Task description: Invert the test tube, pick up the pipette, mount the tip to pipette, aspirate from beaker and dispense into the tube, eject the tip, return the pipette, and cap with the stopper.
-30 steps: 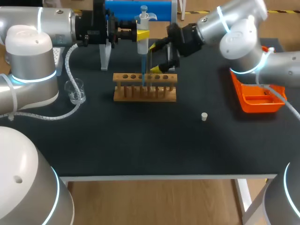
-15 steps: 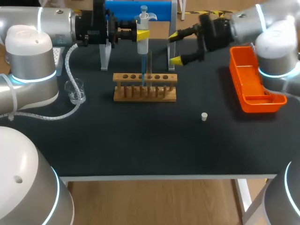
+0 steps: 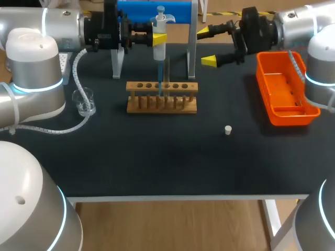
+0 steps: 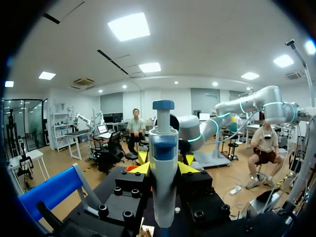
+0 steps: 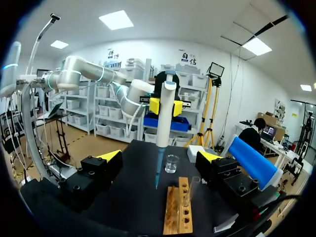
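My left gripper [image 3: 157, 38] is shut on a white pipette [image 3: 159, 36] with a blue top, held upright over the wooden rack [image 3: 162, 99]. Its blue tip [image 3: 159, 83] points down at the rack, right beside the clear test tube [image 3: 167, 77] standing in it. In the left wrist view the pipette [image 4: 163, 168] fills the space between my left gripper's [image 4: 164, 169] yellow tips. My right gripper [image 3: 208, 47] hangs open and empty, right of the rack. From its wrist view, the right gripper [image 5: 160, 157] faces the pipette [image 5: 165, 118], the rack [image 5: 178, 212] and the tube [image 5: 192, 190].
A glass beaker [image 3: 84, 102] stands left of the rack. A small white stopper [image 3: 227, 129] lies on the black table to the front right. An orange tray [image 3: 285, 97] sits at the right edge. The blue pipette stand [image 3: 157, 9] is behind the rack.
My right gripper has drawn back from the rack toward the right and up, staying open. The left gripper and pipette have not moved.
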